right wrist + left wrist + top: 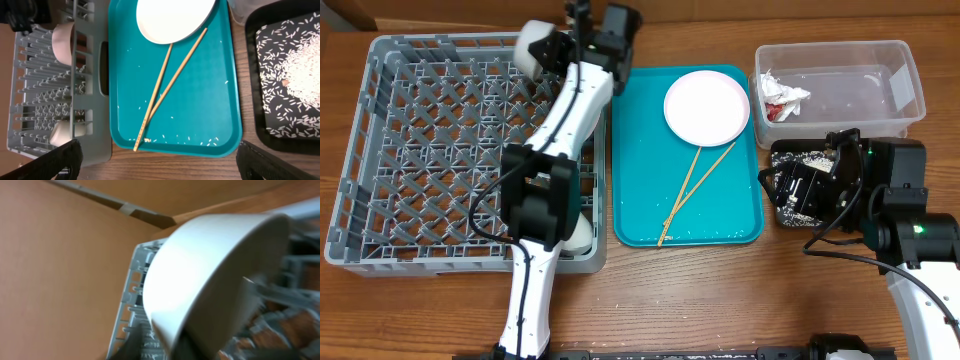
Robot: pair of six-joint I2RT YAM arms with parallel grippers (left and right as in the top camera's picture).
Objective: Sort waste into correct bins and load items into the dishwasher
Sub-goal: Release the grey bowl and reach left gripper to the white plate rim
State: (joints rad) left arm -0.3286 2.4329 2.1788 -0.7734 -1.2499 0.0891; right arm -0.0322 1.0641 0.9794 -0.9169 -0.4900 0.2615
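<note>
- Left tool (572, 42), apparently clamped on white bowl (210, 275), over far-right corner of dish rack (420, 150); free lattice lies left and nearer.
- Right tool (167, 162): jaws spread wide, empty.

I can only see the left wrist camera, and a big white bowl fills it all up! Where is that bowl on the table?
Observer: The bowl is over the far edge of the grey rack, near its right corner.
Operator: Is the plate in the rack too?
Observer: No. The plate lies on the teal tray, with two chopsticks beside it.
Operator: Where's the rice?
Observer: Most of the rice is in the black tray. A few grains are scattered on the teal tray.
</note>
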